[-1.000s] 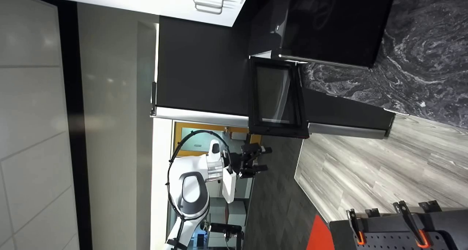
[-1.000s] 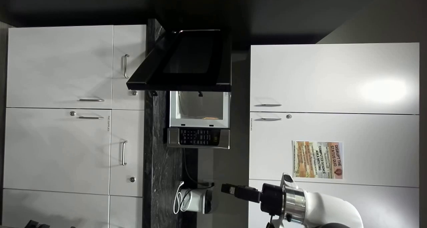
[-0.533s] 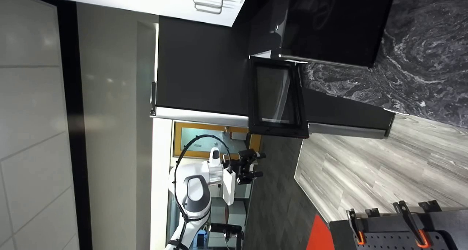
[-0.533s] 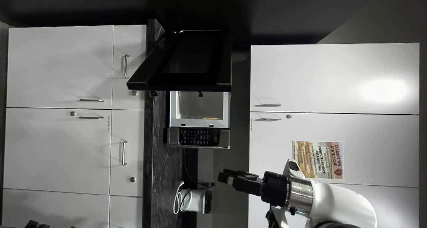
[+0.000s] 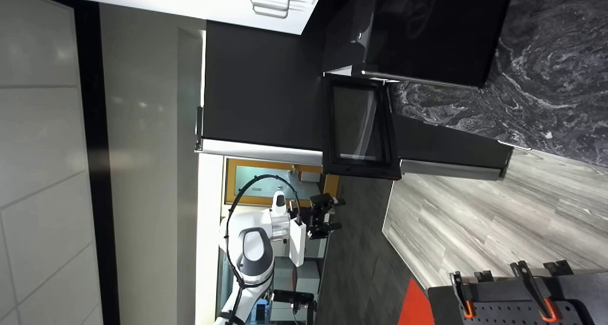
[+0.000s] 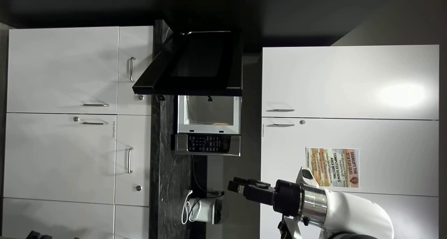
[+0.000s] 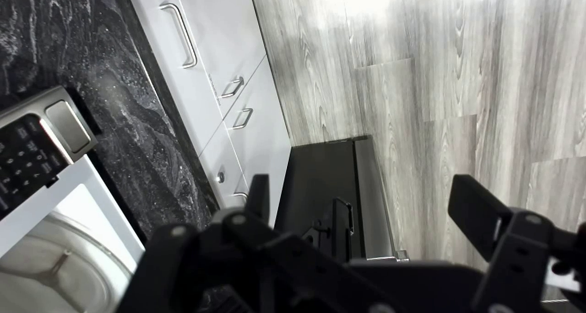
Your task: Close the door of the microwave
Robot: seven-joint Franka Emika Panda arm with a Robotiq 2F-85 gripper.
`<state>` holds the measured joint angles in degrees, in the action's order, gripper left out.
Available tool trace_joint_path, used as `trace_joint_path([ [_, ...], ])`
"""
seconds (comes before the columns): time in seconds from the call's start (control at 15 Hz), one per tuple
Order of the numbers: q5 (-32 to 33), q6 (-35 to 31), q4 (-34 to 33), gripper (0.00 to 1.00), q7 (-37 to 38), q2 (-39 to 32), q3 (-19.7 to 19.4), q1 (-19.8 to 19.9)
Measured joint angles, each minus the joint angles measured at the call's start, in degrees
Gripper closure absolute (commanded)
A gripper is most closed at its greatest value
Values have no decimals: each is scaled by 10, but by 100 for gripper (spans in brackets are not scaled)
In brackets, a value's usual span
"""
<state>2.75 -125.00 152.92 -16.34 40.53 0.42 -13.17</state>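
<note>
The microwave (image 5: pixel 437 35) is a glossy black box on the counter. Its control panel and lit cavity show in an exterior view (image 6: pixel 209 130) and at the left of the wrist view (image 7: pixel 27 153). The door (image 5: pixel 358 125), a black frame around dark glass, stands wide open, swung out from the front; it also shows in an exterior view (image 6: pixel 197 60). My gripper (image 5: pixel 338 214) is apart from the door, out past its free edge. In the wrist view my gripper (image 7: pixel 360 196) has its fingers wide apart with nothing between them. I cannot tell whether the door shows there.
A refrigerator with a matte black side and silver front stands close beside the door. White cabinets (image 6: pixel 59 155) line one side, more hang opposite (image 6: pixel 349 81). A white appliance with cables (image 6: pixel 202 210) stands on the marbled counter (image 5: pixel 560 63). A tool rack (image 5: pixel 522 306) stands at a corner.
Compared with one second ago, my gripper has turned and shifted slightly, a little farther from the door in an exterior view. Over the last half second it is nearly still. The door has not moved.
</note>
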Motion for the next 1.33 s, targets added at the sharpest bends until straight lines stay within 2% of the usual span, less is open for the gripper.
trace_joint_path([
  [0.2, 3, -7, -3, 0, 11, -13, 26, -1],
  [0.67, 48, -55, -43, 0, 22, -119, 131, -16],
  [0.87, 110, -55, -79, 0, 33, -175, 160, -16],
  [1.33, 304, -35, -191, 0, 82, -322, 209, -15],
])
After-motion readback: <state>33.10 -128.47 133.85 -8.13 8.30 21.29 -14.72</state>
